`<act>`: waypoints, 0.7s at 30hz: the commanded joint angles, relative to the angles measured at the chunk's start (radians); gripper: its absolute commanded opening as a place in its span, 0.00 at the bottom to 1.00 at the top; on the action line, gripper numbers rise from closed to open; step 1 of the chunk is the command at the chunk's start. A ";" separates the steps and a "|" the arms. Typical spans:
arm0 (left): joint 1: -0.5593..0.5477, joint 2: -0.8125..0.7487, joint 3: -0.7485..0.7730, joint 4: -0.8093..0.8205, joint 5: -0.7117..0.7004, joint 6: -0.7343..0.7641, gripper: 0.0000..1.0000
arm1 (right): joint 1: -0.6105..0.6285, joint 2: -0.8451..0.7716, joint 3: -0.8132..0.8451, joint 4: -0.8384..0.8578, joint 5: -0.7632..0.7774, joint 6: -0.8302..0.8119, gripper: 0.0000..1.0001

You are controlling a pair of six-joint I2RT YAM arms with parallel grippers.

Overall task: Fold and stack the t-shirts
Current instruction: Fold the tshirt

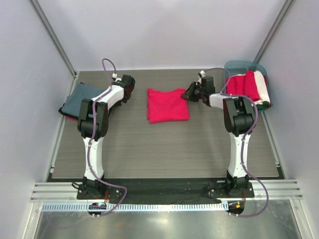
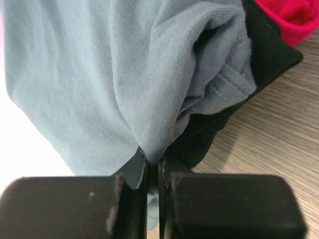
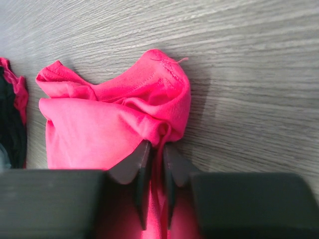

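left claw [image 2: 153,167] pinched tight on a fold of the grey shirt [image 2: 89,74] at the far left of the bench [image 1: 164,149], right claw [image 3: 155,152] nipping a corner of the red shirt [image 3: 99,129] mid-bench, more shirts [image 1: 249,87] heaped in the tub [image 1: 239,64] far right

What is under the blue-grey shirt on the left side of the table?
Black cloth lies directly beneath the blue-grey shirt, red cloth peeking out beside it. Anything lower is covered.

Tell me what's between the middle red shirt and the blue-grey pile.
Only the left arm: it lies across that path, left gripper shut on the blue-grey shirt. The right gripper pinches the red shirt.
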 commanded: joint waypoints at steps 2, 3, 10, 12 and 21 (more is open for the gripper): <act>-0.012 0.008 0.056 -0.020 0.015 -0.043 0.00 | 0.000 -0.003 0.004 0.044 -0.019 0.015 0.14; -0.018 0.011 0.068 -0.023 0.019 -0.048 0.00 | -0.001 -0.005 -0.001 0.046 -0.018 0.015 0.09; -0.067 0.019 0.117 -0.046 0.095 -0.100 0.00 | -0.007 -0.028 -0.011 0.037 -0.015 0.007 0.01; -0.073 0.024 0.128 -0.051 0.081 -0.100 0.00 | -0.015 -0.037 -0.022 0.035 -0.018 0.012 0.01; -0.098 -0.024 0.102 -0.057 0.070 -0.135 0.53 | -0.020 -0.043 -0.031 0.032 -0.022 0.009 0.01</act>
